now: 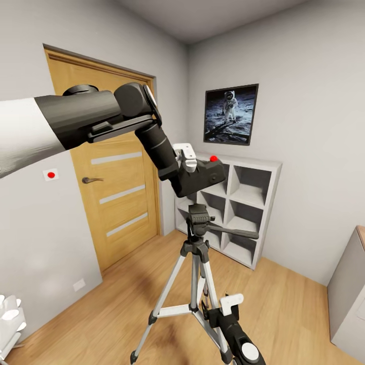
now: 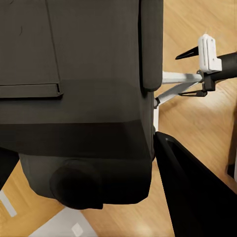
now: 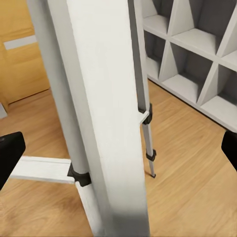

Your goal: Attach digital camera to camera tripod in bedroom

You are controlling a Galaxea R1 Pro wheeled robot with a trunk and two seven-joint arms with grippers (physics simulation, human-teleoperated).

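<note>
A light wood plank floor (image 1: 284, 299) meets pale grey walls, an oak door (image 1: 119, 203) and white cube shelves (image 1: 243, 203). The left gripper (image 1: 190, 162) pinches the small black digital camera (image 1: 203, 177) just above the silver three-legged camera tripod (image 1: 195, 263). The right gripper (image 1: 225, 309) is beside a tripod leg; its fingers are open.

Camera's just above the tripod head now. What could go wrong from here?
The left end effector holds the camera tilted over the tripod head, so it may seat crooked. The pan handle sticks out close below and could be knocked. The right end effector is down at the legs and could nudge the stand.
</note>
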